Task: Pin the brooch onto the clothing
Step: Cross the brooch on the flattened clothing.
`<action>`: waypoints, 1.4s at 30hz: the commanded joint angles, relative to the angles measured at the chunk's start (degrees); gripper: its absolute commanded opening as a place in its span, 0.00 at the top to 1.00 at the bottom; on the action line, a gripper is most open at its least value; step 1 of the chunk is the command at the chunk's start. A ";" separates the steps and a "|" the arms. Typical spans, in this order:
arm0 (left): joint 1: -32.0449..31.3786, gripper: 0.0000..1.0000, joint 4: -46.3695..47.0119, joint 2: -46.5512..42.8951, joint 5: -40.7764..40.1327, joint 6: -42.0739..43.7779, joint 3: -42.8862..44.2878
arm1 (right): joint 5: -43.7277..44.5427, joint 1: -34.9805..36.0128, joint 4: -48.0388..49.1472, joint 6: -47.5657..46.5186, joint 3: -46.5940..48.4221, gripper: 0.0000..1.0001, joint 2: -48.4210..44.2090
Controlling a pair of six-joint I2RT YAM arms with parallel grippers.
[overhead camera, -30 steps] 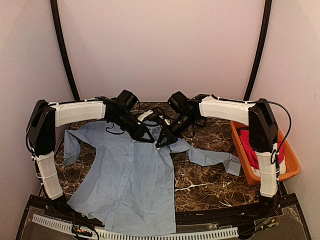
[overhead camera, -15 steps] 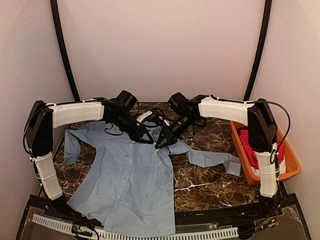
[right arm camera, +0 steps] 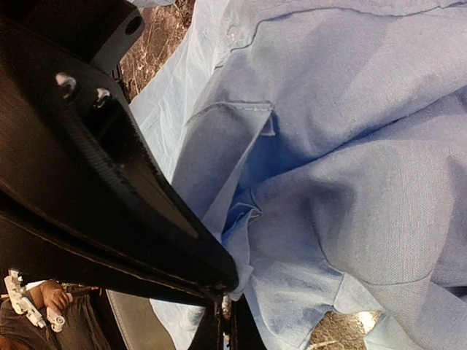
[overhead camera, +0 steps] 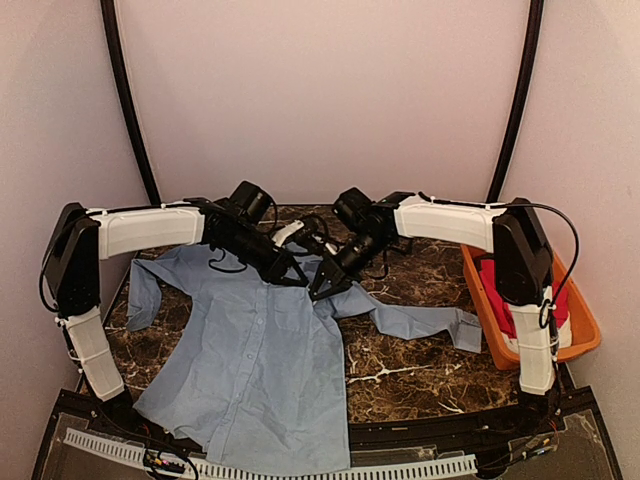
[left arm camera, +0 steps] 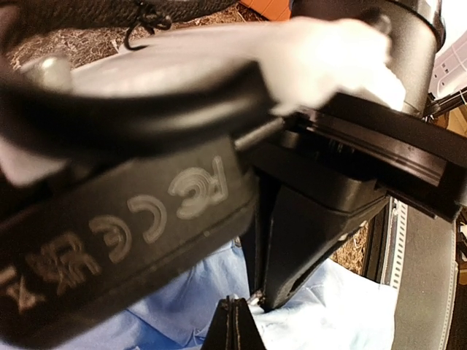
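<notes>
The light blue shirt (overhead camera: 260, 350) lies spread on the marble table, collar at the back. Both grippers meet tip to tip at its upper chest, by the pocket. My left gripper (overhead camera: 300, 278) is shut, and a fold of shirt cloth (right arm camera: 248, 219) is drawn up to its tip. My right gripper (overhead camera: 320, 288) is shut, with a small pale metallic bit, apparently the brooch (left arm camera: 253, 297), at its tips. In the left wrist view my own shut gripper (left arm camera: 233, 300) rises at the bottom over the shirt (left arm camera: 328, 313). In the right wrist view my shut gripper (right arm camera: 224, 306) touches the gathered shirt (right arm camera: 350, 146).
An orange basket (overhead camera: 585, 345) with a red garment (overhead camera: 562, 310) stands at the right edge of the table (overhead camera: 420, 360). The shirt's right sleeve (overhead camera: 420, 322) stretches toward the basket. Black frame posts rise at the back corners.
Both grippers have stayed almost in place at the upper chest, and the cloth there and the right sleeve lie much as before.
</notes>
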 commanded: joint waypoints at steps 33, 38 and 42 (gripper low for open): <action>-0.03 0.67 4.45 -12.96 -12.42 -10.24 -0.70 | -9.24 1.32 3.33 1.21 -2.46 1.00 -1.26; -0.34 0.67 4.13 -20.18 -13.19 -12.30 -5.85 | -11.58 1.26 4.90 3.14 -3.35 1.00 -1.03; -2.70 0.67 3.26 -24.96 -17.51 -11.84 -11.87 | -14.04 1.24 6.10 5.33 -4.43 1.00 -1.14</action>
